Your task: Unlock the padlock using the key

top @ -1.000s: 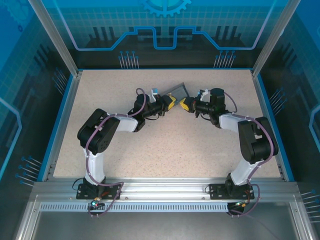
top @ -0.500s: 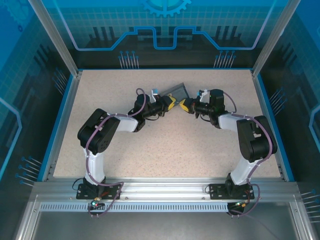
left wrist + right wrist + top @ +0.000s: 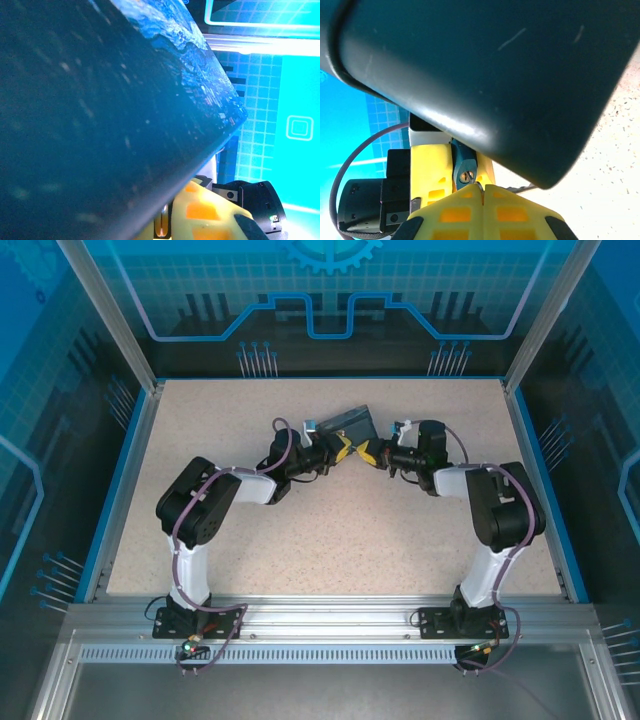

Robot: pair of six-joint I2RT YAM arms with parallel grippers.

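— Where do we see the padlock [image 3: 463,167]?
— At six o'clock below the smooth dark box [image 3: 350,423], pinched between the left gripper's [image 3: 343,447] yellow pads.
— And our right gripper [image 3: 482,190]?
— Its pads press flush on the thin metal key [image 3: 475,185], which touches the lock.

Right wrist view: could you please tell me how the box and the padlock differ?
Size: the box is large, the padlock tiny. Colour: the box is dark blue, the padlock looks teal with a brassy keyhole. Hold: the padlock sits between the left tool's yellow fingers; the box just looms above it. Both lie close to the camera.
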